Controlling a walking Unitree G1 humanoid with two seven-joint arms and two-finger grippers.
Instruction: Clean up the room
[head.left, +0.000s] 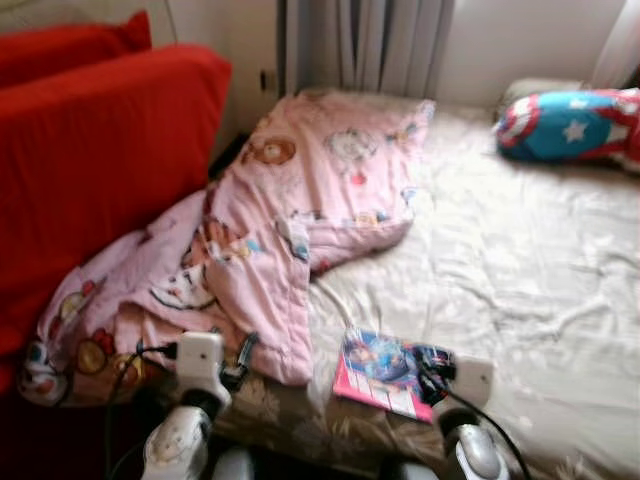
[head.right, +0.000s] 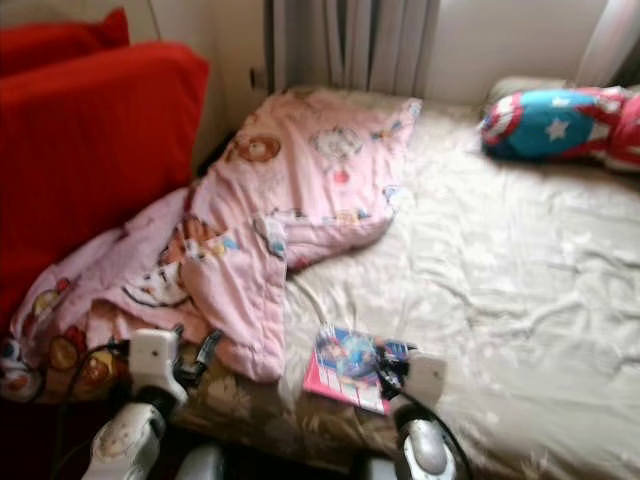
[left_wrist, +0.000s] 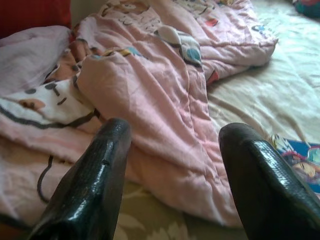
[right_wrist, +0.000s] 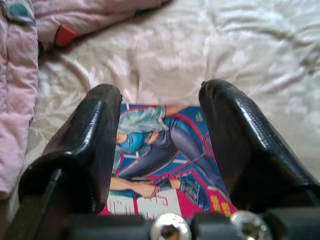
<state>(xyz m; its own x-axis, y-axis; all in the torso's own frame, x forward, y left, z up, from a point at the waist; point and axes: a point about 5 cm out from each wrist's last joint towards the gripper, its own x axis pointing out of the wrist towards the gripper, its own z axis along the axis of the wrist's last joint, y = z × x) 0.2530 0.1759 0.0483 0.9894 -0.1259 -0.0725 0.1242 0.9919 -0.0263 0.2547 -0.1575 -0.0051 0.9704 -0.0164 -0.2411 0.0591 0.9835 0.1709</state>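
A pink cartoon-print blanket (head.left: 300, 200) lies crumpled across the left side of the bed, spilling toward the red sofa. A thin book with a pink and blue cover (head.left: 385, 372) rests flat near the bed's front edge. My right gripper (head.left: 432, 372) hovers just over the book's right side, open; in the right wrist view the book (right_wrist: 160, 160) lies between and below its fingers (right_wrist: 90, 145). My left gripper (head.left: 240, 362) is open at the blanket's front hem, and the blanket (left_wrist: 165, 100) lies just ahead of its fingertips (left_wrist: 105, 165).
A red sofa (head.left: 90, 150) stands against the bed's left side. A blue, red and white star pillow (head.left: 570, 125) lies at the bed's far right. The cream sheet (head.left: 520, 270) is bare and wrinkled on the right. Curtains (head.left: 370, 45) hang behind.
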